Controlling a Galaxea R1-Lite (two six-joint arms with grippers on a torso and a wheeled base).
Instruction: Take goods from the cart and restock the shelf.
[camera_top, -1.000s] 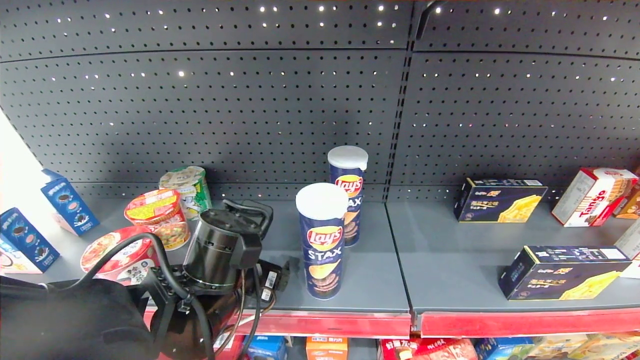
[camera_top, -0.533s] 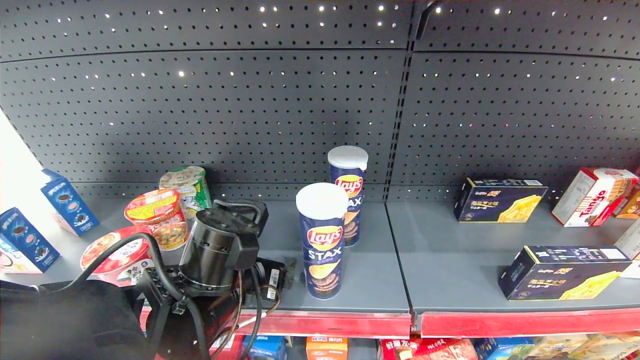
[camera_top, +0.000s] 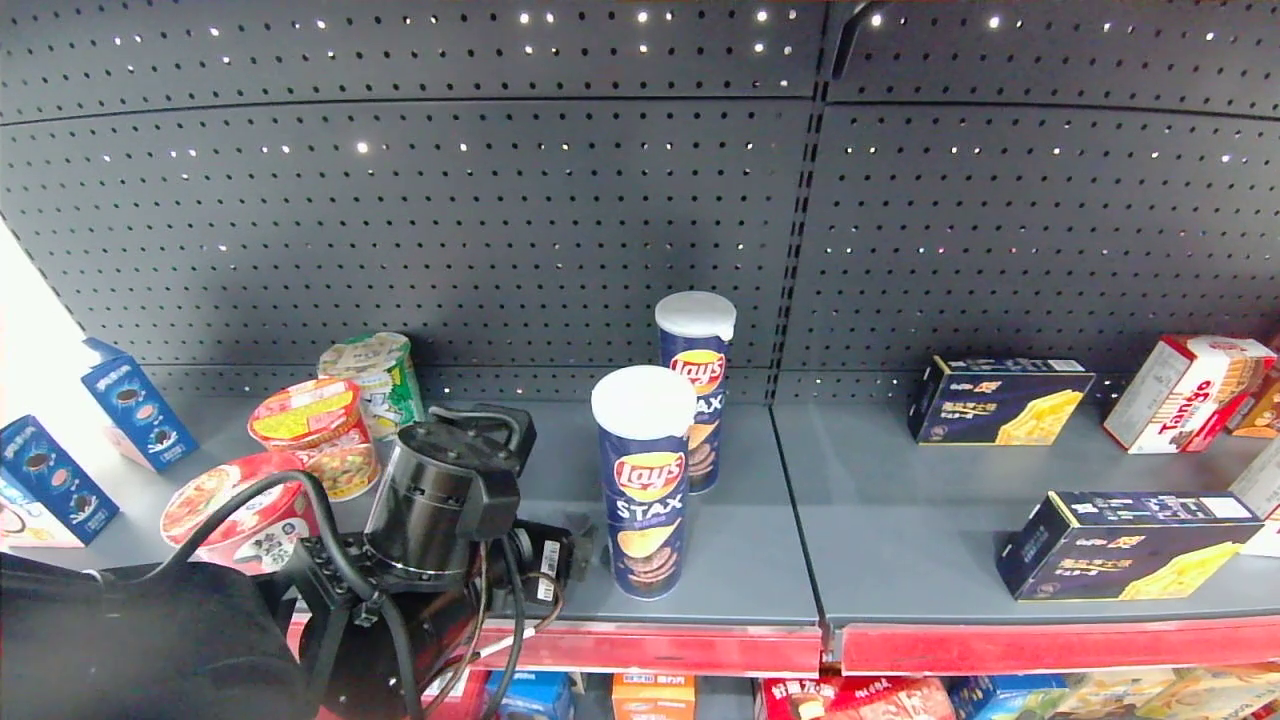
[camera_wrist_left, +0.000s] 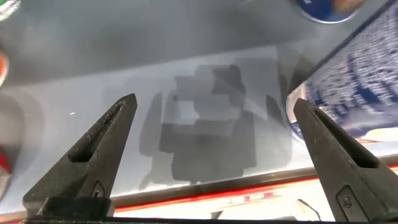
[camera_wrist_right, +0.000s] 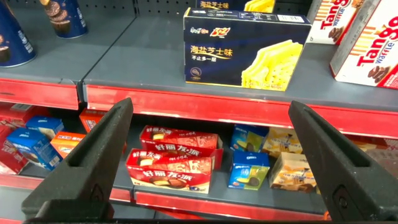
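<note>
Two blue chip cans with white lids stand upright on the grey shelf (camera_top: 730, 570), the front can (camera_top: 643, 480) near the red edge and the back can (camera_top: 695, 385) close to the pegboard. My left arm (camera_top: 440, 500) hangs over the shelf just left of the front can. In the left wrist view my left gripper (camera_wrist_left: 214, 102) is open above bare shelf (camera_wrist_left: 205, 62), nothing between its fingers, with the front can's blue side (camera_wrist_left: 357, 87) close by. My right gripper (camera_wrist_right: 211, 106) is open and empty in front of the shelf, facing a dark blue cracker box (camera_wrist_right: 245, 50).
Noodle cups (camera_top: 315, 430) and blue cookie boxes (camera_top: 130, 400) crowd the shelf's left end. Dark blue boxes (camera_top: 1000, 400) (camera_top: 1130, 545) and a red-white wafer box (camera_top: 1190, 390) lie on the right bay. Bare shelf lies between the cans and those boxes. Red, blue, orange and yellow snack boxes (camera_wrist_right: 177, 158) stand on the lower shelf.
My left arm's wrist has shifted slightly to the left and down beside the front can. The cans and boxes have not moved.
</note>
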